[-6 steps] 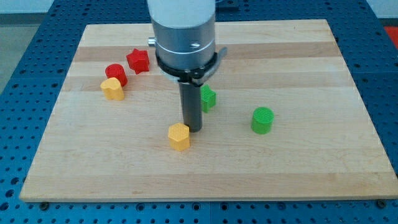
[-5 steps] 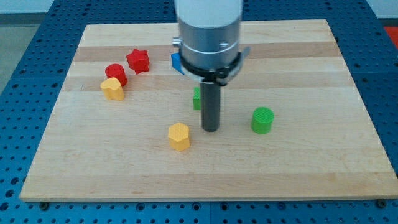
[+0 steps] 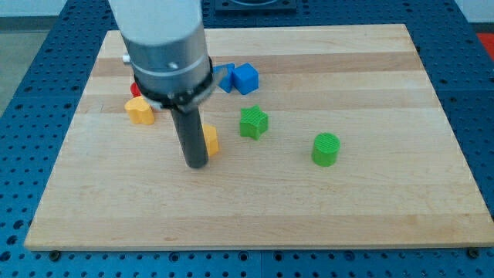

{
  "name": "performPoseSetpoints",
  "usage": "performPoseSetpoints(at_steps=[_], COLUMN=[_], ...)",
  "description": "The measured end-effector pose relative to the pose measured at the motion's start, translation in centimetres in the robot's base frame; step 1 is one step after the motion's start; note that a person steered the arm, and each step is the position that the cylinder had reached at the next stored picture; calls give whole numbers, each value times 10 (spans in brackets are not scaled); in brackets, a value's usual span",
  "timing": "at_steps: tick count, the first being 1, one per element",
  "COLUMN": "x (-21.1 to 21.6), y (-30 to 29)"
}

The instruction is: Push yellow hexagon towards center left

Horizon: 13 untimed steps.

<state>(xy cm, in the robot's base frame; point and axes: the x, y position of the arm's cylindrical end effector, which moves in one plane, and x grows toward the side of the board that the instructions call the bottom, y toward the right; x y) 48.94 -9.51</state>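
The yellow hexagon [image 3: 211, 140] sits on the wooden board [image 3: 255, 208] left of the middle, mostly hidden behind my rod. My tip [image 3: 196, 164] rests on the board just at the hexagon's lower left, touching or almost touching it. A second yellow block [image 3: 140, 111] lies at the view's left. A red block [image 3: 134, 89] behind it is nearly hidden by the arm.
A green star-shaped block [image 3: 253, 122] lies right of the hexagon. A green cylinder [image 3: 326, 149] stands further right. Two blue blocks [image 3: 245, 78] sit near the view's top, the left one [image 3: 225, 79] partly hidden by the arm.
The yellow hexagon has moved up and slightly left. My rod swung right, then far left, and now stands at the hexagon's lower left. The arm now covers the red blocks.
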Motion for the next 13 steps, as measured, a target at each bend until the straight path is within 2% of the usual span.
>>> performPoseSetpoints(at_steps=[2, 3, 4, 5, 7, 8, 9, 10, 12, 13], x=[-6, -31, -54, -49, -114, -116, -87, -75, -73, -60], y=[26, 44, 26, 39, 51, 42, 31, 20, 24, -9])
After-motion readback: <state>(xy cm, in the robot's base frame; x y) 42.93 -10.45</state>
